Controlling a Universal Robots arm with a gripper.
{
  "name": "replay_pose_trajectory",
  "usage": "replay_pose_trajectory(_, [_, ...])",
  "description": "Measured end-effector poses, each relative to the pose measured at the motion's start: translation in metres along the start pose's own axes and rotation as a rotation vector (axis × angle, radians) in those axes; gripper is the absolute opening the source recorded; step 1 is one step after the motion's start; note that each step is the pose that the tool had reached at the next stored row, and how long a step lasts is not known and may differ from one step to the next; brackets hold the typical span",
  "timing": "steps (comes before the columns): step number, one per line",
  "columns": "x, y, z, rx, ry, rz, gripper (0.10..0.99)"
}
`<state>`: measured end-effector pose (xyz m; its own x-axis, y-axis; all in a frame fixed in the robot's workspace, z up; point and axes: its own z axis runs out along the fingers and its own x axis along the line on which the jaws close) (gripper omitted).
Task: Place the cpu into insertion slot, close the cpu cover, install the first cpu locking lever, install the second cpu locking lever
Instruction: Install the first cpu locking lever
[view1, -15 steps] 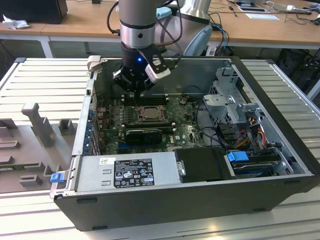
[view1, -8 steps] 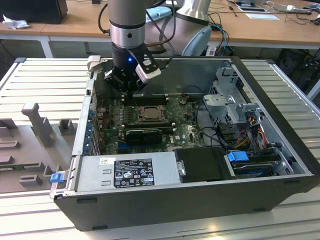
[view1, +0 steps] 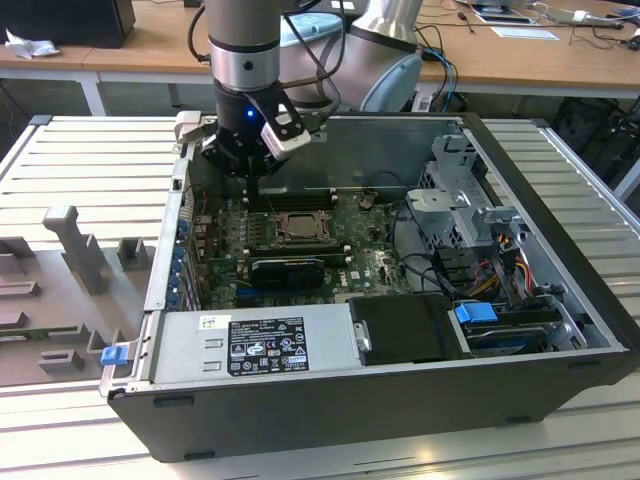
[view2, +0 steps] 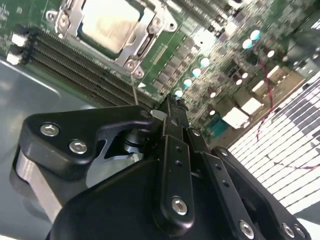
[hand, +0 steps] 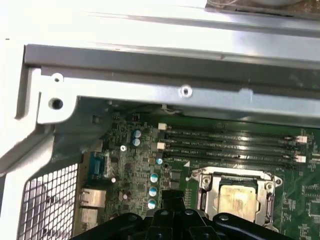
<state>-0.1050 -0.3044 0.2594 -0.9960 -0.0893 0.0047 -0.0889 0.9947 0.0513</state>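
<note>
The cpu (view2: 107, 22) (hand: 237, 200) lies flat in the insertion slot (view1: 297, 228) on the green board, its pale metal top showing. The cpu cover (view2: 144, 44) (hand: 234, 175) lies down around it as a silvery frame. A thin wire locking lever (view2: 134, 85) runs from the socket's corner toward my gripper (view2: 170, 106) (hand: 172, 196). The black fingers look pressed together with nothing seen between them, and the lever's end stops right beside them. In the exterior view my gripper (view1: 252, 180) hangs over the board at the exterior view's left of the socket, close to the case's far wall.
Long black memory slots (hand: 230, 145) run between the socket and the case's metal wall (hand: 175, 85). A black card (view1: 285, 268) lies on the near side of the socket. The power supply (view1: 250, 340) fills the case's front, and a drive cage (view1: 470, 200) with cables stands at the exterior view's right.
</note>
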Motion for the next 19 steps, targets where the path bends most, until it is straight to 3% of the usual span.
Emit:
replay_pose_trajectory(6, [-0.0014, 0.0075, 0.0004, -0.003, -0.0002, 0.000, 0.106])
replay_pose_trajectory(10, [-0.0092, 0.0093, 0.0005, -0.003, -0.0003, 0.000, 0.106])
replay_pose_trajectory(16, [-0.0474, 0.0091, 0.0036, -0.003, 0.0051, 0.001, 0.106])
replay_pose_trajectory(19, [-0.0557, 0.0082, 0.0066, -0.006, 0.0067, 0.000, 0.106])
